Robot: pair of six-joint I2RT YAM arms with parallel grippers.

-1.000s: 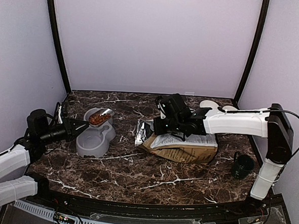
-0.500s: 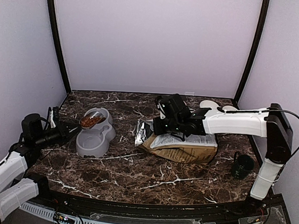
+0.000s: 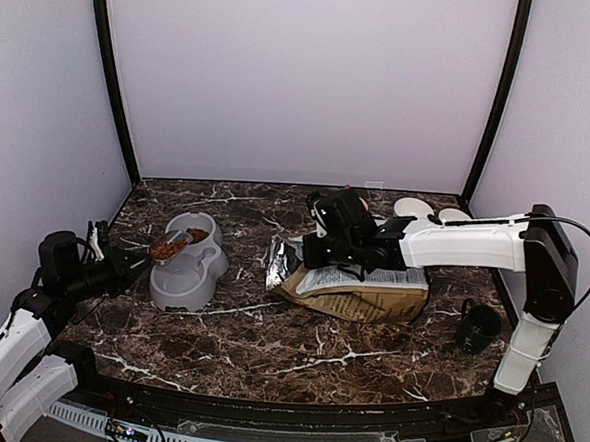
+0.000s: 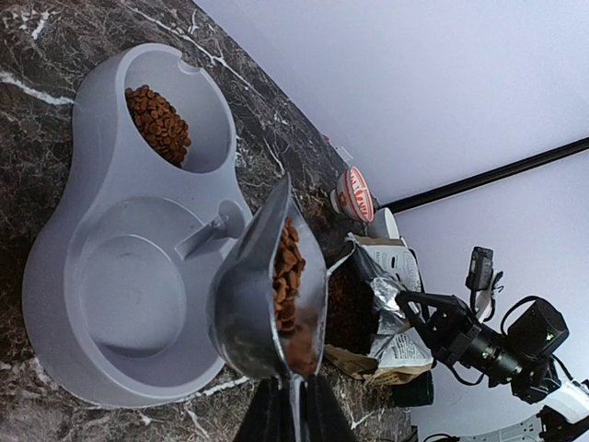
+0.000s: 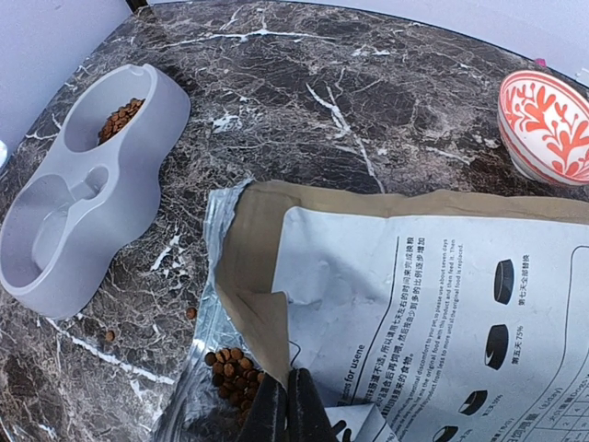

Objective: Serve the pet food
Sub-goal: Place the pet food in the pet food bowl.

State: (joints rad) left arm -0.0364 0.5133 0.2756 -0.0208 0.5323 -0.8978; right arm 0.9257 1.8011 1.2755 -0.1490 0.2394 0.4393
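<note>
– Three spots hold pet food (image 4: 287, 276) right now: a load in the scoop (image 4: 241, 322); a small heap in the far well of the double bowl (image 4: 55, 276); more at the open mouth of the bag (image 5: 442, 304); plus a couple of stray bits on the table (image 5: 368, 101).
– Which step?
– Looks like mid-serve; scoop is loaded and hangs above the bowl's left side, about where the two wells meet; can't tell which well it's over; near well is bare.
– Left claw?
– Left gripper (image 4: 293, 414) pinches the scoop's thin handle, fingers nearly pressed together; scoop is rolled partly on its side in the wrist view; nothing spilling.
– Right?
– Right gripper (image 5: 293, 405) is pressed together on the bag's folded-back flap at the mouth; bag lies flat, apart from the bowl.
– Arm pose?
– Left arm is folded low at the table's left edge, forearm about level, pointing right toward the bowl; right arm is stretched long from the right side across to the bag, wrist dipped at the mouth.
– Next move?
– My read: centre the scoop's lip over one well, then roll the wrist so the load slides out; calls for a low height and a slow tilt; risk is pellets bouncing off the rim onto the marble; right side only has to hold the bag.
</note>
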